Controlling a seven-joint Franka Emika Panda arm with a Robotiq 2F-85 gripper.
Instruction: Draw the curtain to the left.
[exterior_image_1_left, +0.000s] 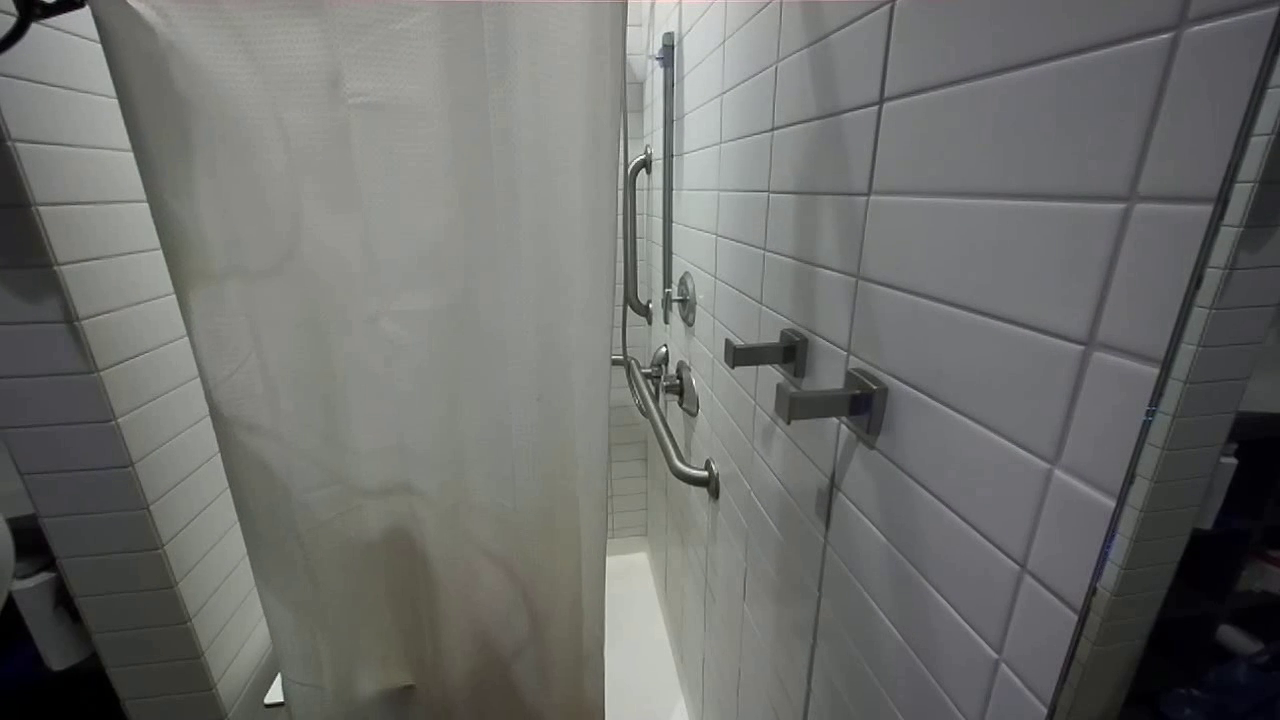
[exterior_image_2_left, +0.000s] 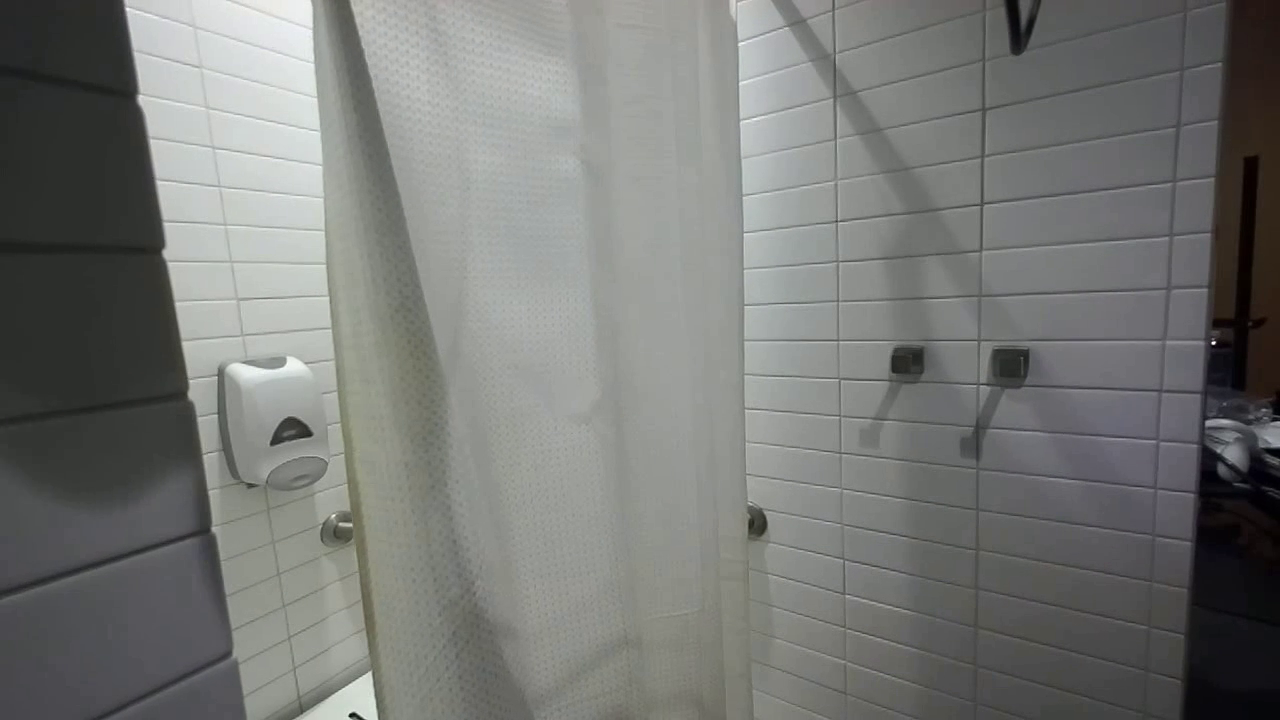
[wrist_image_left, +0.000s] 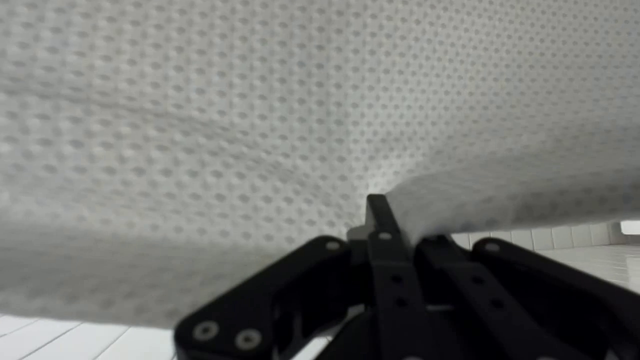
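Wrist view, nearest: the fingers (wrist_image_left: 392, 255) are clenched on a gathered pinch of the curtain (wrist_image_left: 280, 125), creases fanning from the tips. Cloth looks thin and dimpled. Judged handling: light, limp, hard to damage; the textured face should give some bite, but a shallow pinch may slip under a quick pull. Upper and lower cloth will probably lag behind the grip, so a slow sideways drag suits it. Present hold seems fair; if it slides out, a raised fold or the free vertical edge, taken deeper, would be the better place. Whatever carries the cloth overhead is out of frame; its drag is unknown.

Curtain position: hanging in soft vertical folds in both exterior views, top and bottom ends cut off. In an exterior view one border appears just beside a soap dispenser (exterior_image_2_left: 280, 425). Opposite border: an opening parts it from the tiled wall (exterior_image_1_left: 1000, 300), which bears two hooks (exterior_image_1_left: 820, 403). Farther in, a bent grab bar (exterior_image_1_left: 663, 432) shows past that border. Step in hand, by judgement: the sideways pull.
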